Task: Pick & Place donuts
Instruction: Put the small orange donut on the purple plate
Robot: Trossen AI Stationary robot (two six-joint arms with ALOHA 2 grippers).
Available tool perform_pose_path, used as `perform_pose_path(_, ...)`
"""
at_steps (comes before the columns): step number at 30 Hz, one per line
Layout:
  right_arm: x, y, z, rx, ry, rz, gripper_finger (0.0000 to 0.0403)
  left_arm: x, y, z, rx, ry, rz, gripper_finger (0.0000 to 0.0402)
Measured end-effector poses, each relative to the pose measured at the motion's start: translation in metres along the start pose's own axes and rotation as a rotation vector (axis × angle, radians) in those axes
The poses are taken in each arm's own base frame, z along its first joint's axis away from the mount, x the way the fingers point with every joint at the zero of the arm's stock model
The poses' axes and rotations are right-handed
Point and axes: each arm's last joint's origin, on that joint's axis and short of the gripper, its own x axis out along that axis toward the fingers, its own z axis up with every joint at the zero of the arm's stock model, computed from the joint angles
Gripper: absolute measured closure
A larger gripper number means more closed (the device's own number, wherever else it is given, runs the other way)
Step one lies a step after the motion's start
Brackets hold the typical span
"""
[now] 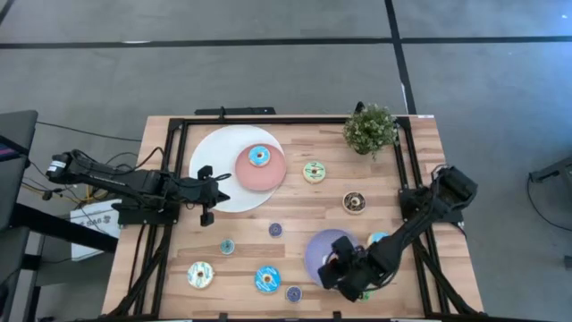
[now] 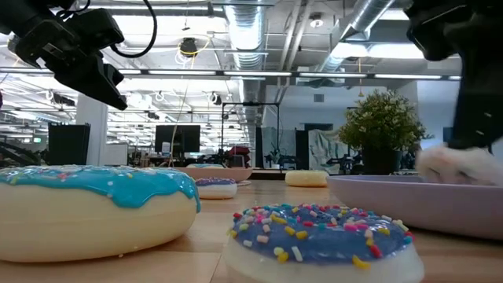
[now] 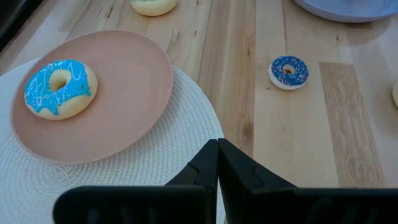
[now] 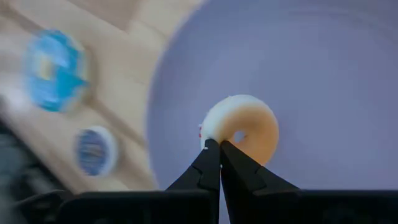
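My right gripper [image 1: 343,266] [image 4: 219,147] is over the near part of the lavender plate [image 1: 322,245] [image 4: 323,68], shut on a cream and orange donut [image 4: 245,127]. My left gripper [image 1: 219,186] [image 3: 217,147] is shut and empty. It hovers above the near edge of the white woven plate [image 1: 214,152] [image 3: 155,162]. On that plate rests a pink plate [image 1: 268,174] [image 3: 130,81] with a blue-iced donut [image 1: 260,156] [image 3: 60,87] lying flat on it. Several other donuts lie flat on the table. My right gripper pinches the cream and orange donut by its outer rim [image 4: 210,133], only at the fingertips [image 4: 211,155]. The donut stands tilted beyond the tips, over the lavender plate. Whether it touches the plate I cannot tell.
Loose donuts: cream-green [image 1: 315,172], brown [image 1: 355,203], small purple [image 1: 275,230] [image 3: 288,71], small teal [image 1: 227,246], teal [image 1: 377,239] beside the lavender plate, and four near the near edge [image 1: 200,275] [image 1: 267,280] [image 1: 293,292]. A potted plant [image 1: 371,128] stands at the far right.
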Motion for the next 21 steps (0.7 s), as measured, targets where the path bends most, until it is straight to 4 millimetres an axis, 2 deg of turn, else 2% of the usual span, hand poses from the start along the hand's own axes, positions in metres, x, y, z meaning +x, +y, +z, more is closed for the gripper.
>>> perform_pose_path(2, 0.001, -0.008, 0.0, 0.03, -0.04, 0.098, 0.0403, 0.0, 0.0, 0.0, -0.006, 0.0, -0.001, 0.0401)
perform_pose_path(9, -0.001, -0.037, 0.004, 0.098, -0.106, 0.226, 0.0403, 0.0, 0.0, 0.0, -0.008, -0.001, -0.001, 0.0401)
perform_pose_path(16, 0.016, -0.057, 0.002, 0.161, -0.061, 0.221, 0.0403, 0.0, 0.0, 0.0, -0.006, -0.002, -0.001, 0.0401)
perform_pose_path(19, 0.017, -0.065, 0.002, 0.175, -0.053, 0.194, 0.0403, 0.0, 0.0, 0.0, -0.007, -0.002, -0.002, 0.0401)
perform_pose_path(21, 0.011, -0.062, 0.004, 0.167, -0.049, 0.219, 0.0403, 0.0, 0.0, 0.0, -0.007, -0.002, -0.001, 0.0401)
